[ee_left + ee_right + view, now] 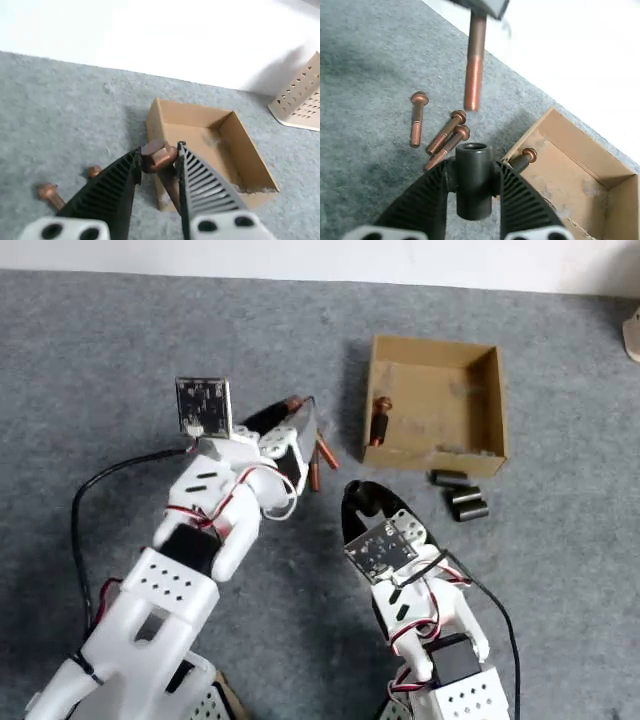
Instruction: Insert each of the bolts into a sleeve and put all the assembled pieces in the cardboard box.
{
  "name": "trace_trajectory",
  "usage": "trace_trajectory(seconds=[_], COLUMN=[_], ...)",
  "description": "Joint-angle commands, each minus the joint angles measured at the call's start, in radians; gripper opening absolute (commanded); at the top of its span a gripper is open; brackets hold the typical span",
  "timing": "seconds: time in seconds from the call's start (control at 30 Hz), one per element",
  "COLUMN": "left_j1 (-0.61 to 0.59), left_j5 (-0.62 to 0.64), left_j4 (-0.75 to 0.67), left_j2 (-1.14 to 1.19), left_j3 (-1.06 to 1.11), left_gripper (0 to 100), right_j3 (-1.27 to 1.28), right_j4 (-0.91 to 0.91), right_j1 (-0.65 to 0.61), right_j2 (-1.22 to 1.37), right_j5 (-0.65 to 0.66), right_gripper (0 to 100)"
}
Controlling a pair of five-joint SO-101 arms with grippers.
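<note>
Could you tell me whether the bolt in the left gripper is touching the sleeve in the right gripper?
Apart. In the right wrist view the bolt hangs with its tip clear of the sleeve, and carpet shows between them.

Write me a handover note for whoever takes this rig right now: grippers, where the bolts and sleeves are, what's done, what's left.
Left gripper: shut on a bolt, held by its head.
Right gripper: shut on a sleeve, upright; bolt not yet inserted.
Done: one assembled piece lies in the cardboard box.
Left to do: join the held pair and box it, then pair three loose bolts on the carpet with three loose sleeves beside the box.
</note>
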Motion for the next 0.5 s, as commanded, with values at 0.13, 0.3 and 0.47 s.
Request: trace_trajectory(seconds=[0.13,0.3,0.47], left_j1=[0.021,0.022,0.064], left_j5=[0.103,0.109,0.109], left_j4=[-0.075,-0.072,-0.015], left_j2=[-0.05,-0.101,-0.162], left_j3=[0.039,0.039,0.039], left_gripper=[0,0,0], right_j3=[0.156,0.156,0.156], right_j4=[-0.05,-0.05,-0.05], right_j1=[-0.008,-0.007,-0.007], right_j2=[-0.022,-0.021,-0.018], right_j5=[-0.069,-0.069,-0.069], right_gripper=[0.5,0.5,0.5])
